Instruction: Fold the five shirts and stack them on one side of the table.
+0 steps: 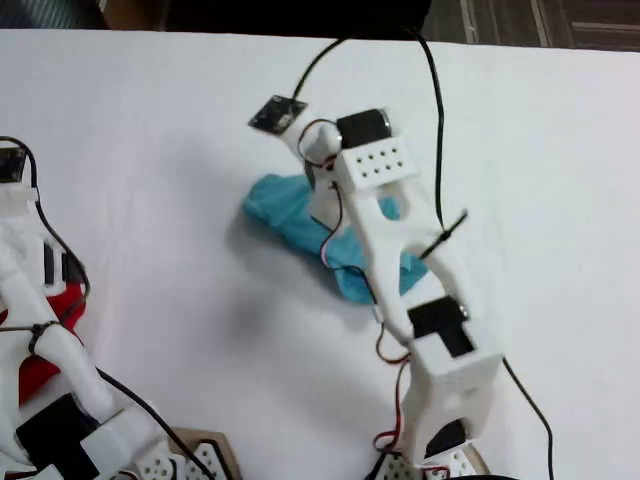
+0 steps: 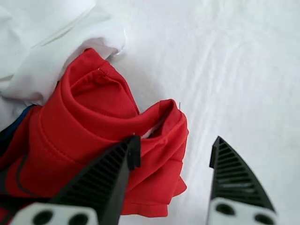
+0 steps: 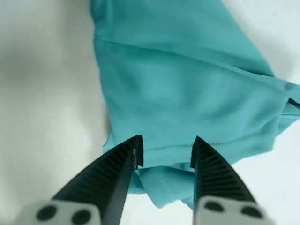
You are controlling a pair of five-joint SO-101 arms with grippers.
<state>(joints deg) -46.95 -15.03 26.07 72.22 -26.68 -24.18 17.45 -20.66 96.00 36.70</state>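
Left pincer [image 2: 176, 140] wide at red shirt [image 2: 93, 122] edge — right pincer [image 3: 167, 139] half-open, perhaps on teal shirt [image 3: 187, 84]

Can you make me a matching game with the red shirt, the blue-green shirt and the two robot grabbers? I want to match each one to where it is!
Things
1. red shirt
2. teal shirt
3. left gripper
4. right gripper

Places and states
A. open, over a teal hem
B. crumpled beside a white cloth
C. open, at the edge of red folds
D. lying mid-table, under an arm

Right pairs: 1-B, 2-D, 3-C, 4-A.
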